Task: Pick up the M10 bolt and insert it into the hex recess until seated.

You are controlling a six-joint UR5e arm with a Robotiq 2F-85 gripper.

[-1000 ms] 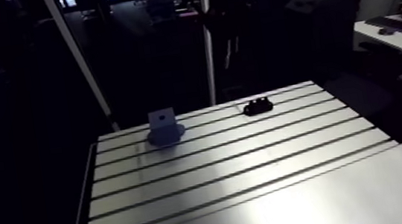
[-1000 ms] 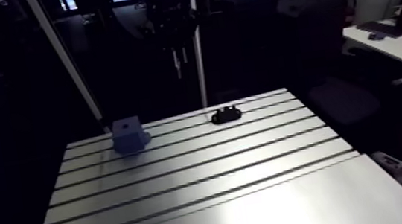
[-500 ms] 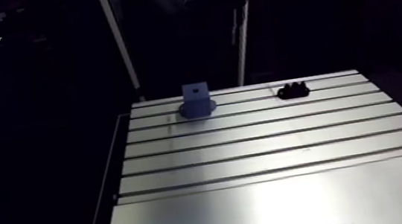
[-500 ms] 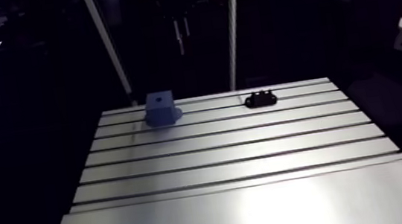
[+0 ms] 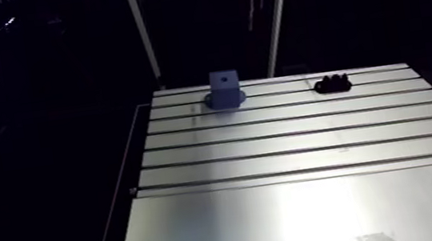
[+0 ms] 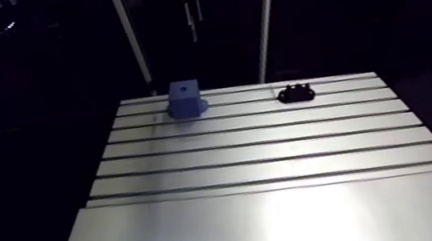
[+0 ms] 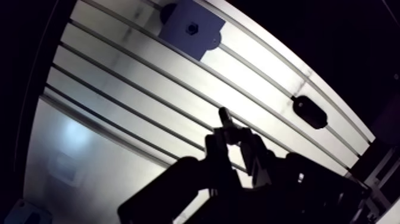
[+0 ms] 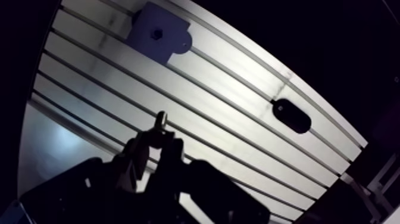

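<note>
Gripper (image 7: 231, 134) hung dark over mid-table; it was closed on the bolt. The step was the carry: swing toward eleven o'clock, come down plumb, and set the bolt squarely in the recess. Slotted aluminium table (image 5: 303, 199) lay matte, with straight grooves and a bright sheen. Squat blue block (image 7: 205, 22), plastic-looking on a round flange, sat at eleven o'clock from the gripper. Black knobbly holder (image 5: 333, 82) sat at two o'clock, well apart. Small dark recess (image 7: 191, 28) marked the block's top. The bolt stuck out past the gripper's fingertips.
</note>
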